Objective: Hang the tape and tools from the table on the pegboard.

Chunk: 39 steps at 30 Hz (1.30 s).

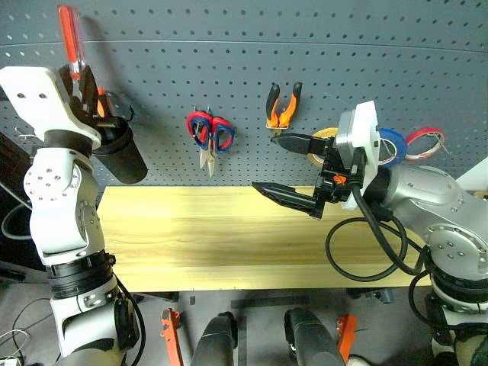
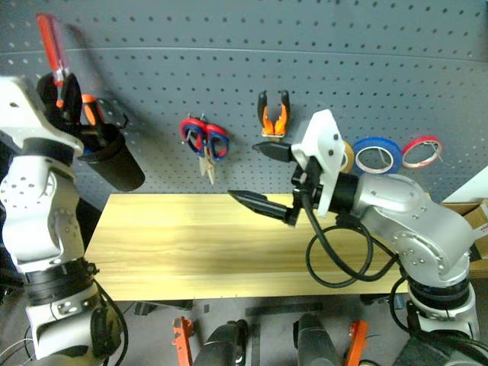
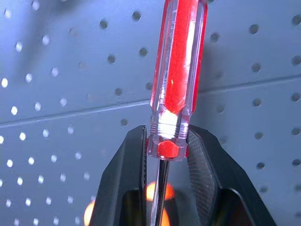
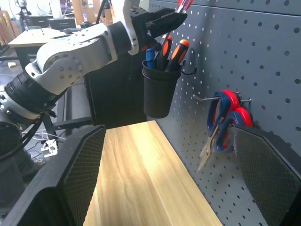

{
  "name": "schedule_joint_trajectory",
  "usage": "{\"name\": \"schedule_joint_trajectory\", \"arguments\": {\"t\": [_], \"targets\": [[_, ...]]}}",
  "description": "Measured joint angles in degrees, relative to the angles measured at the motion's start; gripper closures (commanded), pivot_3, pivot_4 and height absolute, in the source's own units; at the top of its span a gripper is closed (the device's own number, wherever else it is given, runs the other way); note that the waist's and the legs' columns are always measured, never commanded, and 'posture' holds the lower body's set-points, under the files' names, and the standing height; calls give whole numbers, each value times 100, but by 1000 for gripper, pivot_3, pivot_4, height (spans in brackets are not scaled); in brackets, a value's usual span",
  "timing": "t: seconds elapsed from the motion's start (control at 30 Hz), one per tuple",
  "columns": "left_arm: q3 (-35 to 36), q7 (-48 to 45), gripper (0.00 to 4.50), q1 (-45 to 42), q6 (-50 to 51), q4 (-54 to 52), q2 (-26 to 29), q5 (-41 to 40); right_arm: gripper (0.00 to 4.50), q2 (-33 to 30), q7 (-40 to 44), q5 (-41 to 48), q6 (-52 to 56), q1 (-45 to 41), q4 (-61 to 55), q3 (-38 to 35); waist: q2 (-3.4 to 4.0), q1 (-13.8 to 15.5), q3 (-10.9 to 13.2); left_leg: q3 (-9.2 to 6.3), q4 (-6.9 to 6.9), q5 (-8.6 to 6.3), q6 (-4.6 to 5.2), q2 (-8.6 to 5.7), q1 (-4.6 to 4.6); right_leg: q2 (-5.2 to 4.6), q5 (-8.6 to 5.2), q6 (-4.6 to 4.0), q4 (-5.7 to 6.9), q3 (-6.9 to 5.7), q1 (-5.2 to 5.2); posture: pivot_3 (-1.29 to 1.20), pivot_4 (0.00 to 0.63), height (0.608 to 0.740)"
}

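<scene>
**Screwdriver held high at the pegboard**

At ten o'clock in the head view, the left tool (image 1: 78,85) was clamped on the red-handled screwdriver (image 1: 70,38), handle up, against the pegboard (image 1: 252,69), just above a black cup (image 1: 122,152) of other screwdrivers. Toward the centre hung one pair of scissors (image 1: 211,136) and the pliers (image 1: 283,107). The right tool (image 1: 293,168) stood wide apart and empty over the surface (image 1: 213,236). At three o'clock hung the yellowish tape (image 1: 322,145), a blue ring (image 1: 392,146) and a red ring (image 1: 425,142)
</scene>
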Motion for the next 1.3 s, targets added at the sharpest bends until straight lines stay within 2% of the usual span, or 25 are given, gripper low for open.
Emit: {"name": "schedule_joint_trajectory", "arguments": {"t": [0.27, 0.33, 0.4, 0.63, 0.67, 0.83, 0.93, 1.0, 1.07, 1.2, 1.3], "targets": [[0, 281, 3621, 203, -52, 8, -76, 31, 0, -21, 15, 2, -4, -59, 19, -4, -3, -5, -2, 9, 1, 0, 0, 3, 0, 0, 0, 0, 5, 4, -4, -93, 203, 740], [0, 287, 2893, 230, -66, 4, -110, 13, 0, -36, 30, -1, -7, -59, 32, -1, -3, -7, -2, 9, 1, 0, 0, 4, 0, 0, 0, 0, 6, 4, -5, -98, 199, 740], [0, 287, 2421, 271, -73, 4, -181, -19, 0, -74, 45, -8, -13, -59, 45, 2, -3, -5, -3, 9, 1, 0, 0, 4, 0, 0, 0, 0, 6, 4, -5, -100, 195, 740], [-35, 480, 221, 210, -168, -199, -331, -15, 0, -336, 201, -117, -123, 15, 52, 14, -31, 8, -30, 10, 2, 10, -17, 2, -1, 0, 1, 0, 6, 3, -5, -85, 168, 740], [-42, 521, 37, 133, -164, -238, -332, 0, 0, -392, 245, -123, -132, 42, 56, 7, -38, 13, -43, 9, 2, 10, -17, 2, -1, 0, 1, 0, 6, 3, -5, -78, 161, 740], [-135, 694, 37, -410, 52, -672, -256, -39, 0, -612, 318, -50, -130, 88, 147, -230, -66, 35, -127, 13, 3, 11, -19, -1, -2, 2, 1, 0, 6, 3, -5, -49, 143, 740], [-323, 381, 37, -356, 586, -1351, -252, -587, 0, -696, 341, 35, -122, 224, 141, -379, -61, 49, -237, 15, -3, 11, -20, -3, -2, 1, 1, 0, 0, 3, -5, -11, 123, 740], [-524, 186, 37, 92, 1134, -2056, -361, -1178, 0, -788, 374, 43, -120, 398, 126, -405, -53, 61, -332, 26, -7, 8, -20, -2, 0, 0, 1, 0, -5, 8, -4, 8, 111, 740], [-763, 101, 37, 1091, 1873, -2876, -447, -1703, 0, -885, 380, 25, -123, 757, 45, -443, -53, 61, -418, 33, -8, 6, -18, 2, 7, 0, 0, 0, 1, 18, -3, 18, 100, 740], [-904, 286, 37, 2239, 2546, -3166, -471, -1676, 0, -768, 217, -145, -269, 1401, -18, -453, -50, 165, -488, 31, -4, 0, -3, 18, 55, 25, 3, -5, 25, 18, 29, 20, 84, 740], [-1094, 357, 37, 2716, 2709, -3163, -468, -1458, 0, -487, -4, -491, -534, 1939, 11, -384, -49, 296, -584, 40, 2, 13, -12, 17, 68, 35, 14, -12, 40, 17, 41, 17, 65, 740]]}}
